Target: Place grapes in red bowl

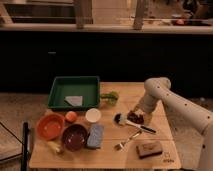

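The grapes [135,118], a small dark red-purple bunch, lie on the wooden table [115,155] right of centre. My gripper [134,113] is down right over them, at the end of the white arm [167,97] that comes in from the right. The red bowl [50,126] sits at the table's front left, far from the gripper, and looks empty.
A green tray [74,92] with a grey cloth stands at the back left. An orange fruit [71,116], a white cup [93,115], a dark bowl [74,136], a blue sponge [95,135], a brush [131,123], a fork [126,140], a brown block [149,148] and a green item [110,96] lie around.
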`<state>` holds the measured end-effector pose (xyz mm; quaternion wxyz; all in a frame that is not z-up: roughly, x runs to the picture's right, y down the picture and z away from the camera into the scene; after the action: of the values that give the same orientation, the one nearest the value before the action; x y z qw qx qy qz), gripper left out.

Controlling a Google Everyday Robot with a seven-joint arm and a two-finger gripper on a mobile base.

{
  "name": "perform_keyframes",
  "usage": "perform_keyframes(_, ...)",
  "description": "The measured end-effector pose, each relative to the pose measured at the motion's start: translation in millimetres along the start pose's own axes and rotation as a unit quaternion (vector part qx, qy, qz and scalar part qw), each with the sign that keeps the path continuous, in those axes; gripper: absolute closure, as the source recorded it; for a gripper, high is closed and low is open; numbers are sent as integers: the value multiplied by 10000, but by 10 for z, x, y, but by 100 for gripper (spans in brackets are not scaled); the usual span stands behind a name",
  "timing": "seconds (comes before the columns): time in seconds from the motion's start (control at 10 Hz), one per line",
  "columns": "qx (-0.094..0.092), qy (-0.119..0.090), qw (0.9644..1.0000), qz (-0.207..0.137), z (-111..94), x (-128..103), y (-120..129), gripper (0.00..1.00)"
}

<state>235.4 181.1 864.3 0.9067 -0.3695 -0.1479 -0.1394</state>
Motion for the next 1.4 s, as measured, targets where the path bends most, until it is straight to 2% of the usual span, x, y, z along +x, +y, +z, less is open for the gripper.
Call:
perform_keyframes(0.1,-10,14,10000,-4,15,3,-11,30)
perform_keyframes(0.2,-18,38,10000,-23,26,3,-29,37)
perform_keyframes(0.5,51,56,9998,-187,61,0,-71,66)
perform_keyframes(0.6,80,17,9996,-266,97,4,-79,78)
perform_keyframes(0.8,111,-59,9995,-305,161,26,-69,95)
perform_keyframes(0.9,113,-61,9994,-309,163,23,-72,100)
perform_keyframes(1.4,117,-36,9993,-348,124,-1,-62,100)
